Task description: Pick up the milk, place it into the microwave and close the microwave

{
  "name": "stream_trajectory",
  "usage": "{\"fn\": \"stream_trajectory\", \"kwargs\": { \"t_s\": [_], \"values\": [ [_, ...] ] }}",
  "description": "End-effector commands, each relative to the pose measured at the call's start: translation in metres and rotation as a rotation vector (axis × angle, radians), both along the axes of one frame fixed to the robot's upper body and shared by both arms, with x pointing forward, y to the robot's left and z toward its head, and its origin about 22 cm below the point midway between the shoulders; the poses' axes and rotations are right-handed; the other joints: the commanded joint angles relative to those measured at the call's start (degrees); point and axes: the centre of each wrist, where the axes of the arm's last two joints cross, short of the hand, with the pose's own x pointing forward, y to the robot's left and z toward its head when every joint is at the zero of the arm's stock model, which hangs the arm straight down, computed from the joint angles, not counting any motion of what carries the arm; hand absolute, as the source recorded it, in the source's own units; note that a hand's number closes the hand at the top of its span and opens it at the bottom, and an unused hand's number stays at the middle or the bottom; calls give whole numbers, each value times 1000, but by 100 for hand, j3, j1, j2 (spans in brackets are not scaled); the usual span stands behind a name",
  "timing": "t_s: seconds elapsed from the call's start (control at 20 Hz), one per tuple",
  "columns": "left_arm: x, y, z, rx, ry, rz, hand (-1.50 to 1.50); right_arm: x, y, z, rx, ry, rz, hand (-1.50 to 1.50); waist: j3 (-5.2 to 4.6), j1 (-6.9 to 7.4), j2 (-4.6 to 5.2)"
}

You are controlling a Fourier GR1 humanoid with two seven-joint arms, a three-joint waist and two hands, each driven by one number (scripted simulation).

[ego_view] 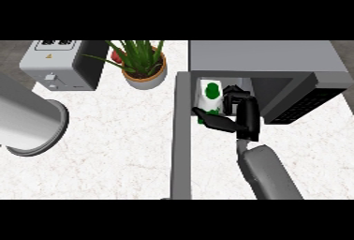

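Placing step. Right hand (232, 112) curled round milk carton (210, 96), thumb under, fingers at its far side. Carton at mouth of open microwave (276, 65), door (182, 140) swung out over desk (117, 140). Next, by my reading: set carton down inside, release, withdraw, swing door shut. Left hand unseen.

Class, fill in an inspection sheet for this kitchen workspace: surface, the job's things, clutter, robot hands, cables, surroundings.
Surface: white speckled stone counter, bare in front.
Job's things: white milk carton with green markings stands at the mouth of the grey box-shaped microwave; its grey door is swung open.
Clutter: grey metal toaster; green leafy plant in a light grey pot with an orange-brown rim; red object behind it, unidentifiable; large grey cylindrical pot.
Robot hands: right robot hand curled round the carton; left unseen.
Cables: nothing seen.
Surroundings: dark grey-brown floor past the counter's edges.
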Motion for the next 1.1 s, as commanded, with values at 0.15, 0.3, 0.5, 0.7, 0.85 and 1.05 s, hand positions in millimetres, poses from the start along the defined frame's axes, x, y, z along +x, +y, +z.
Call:
{"fn": "stream_trajectory", "kwargs": {
  "t_s": [0.15,0.3,0.5,0.7,0.85,1.05],
  "values": [
    [-8,9,-2,14,4,-10,-150,43,-11,-28,19,13,-33,150,-4,71,20],
    [-14,18,6,3,-5,-11,-150,52,-8,-35,-23,5,-6,150,-3,92,20],
    [21,16,-5,8,5,12,-150,71,-13,-27,-58,-62,-10,150,-4,74,39],
    [18,25,-10,-18,7,-19,-150,83,-23,-21,-141,-113,-51,150,-3,149,67],
    [10,14,-12,-20,14,-19,-150,99,-22,-1,-183,-128,-76,150,-3,194,69],
    [6,19,-7,-9,-6,-22,-150,93,-19,-14,-294,-138,-109,150,-1,262,91]
  ]
}}
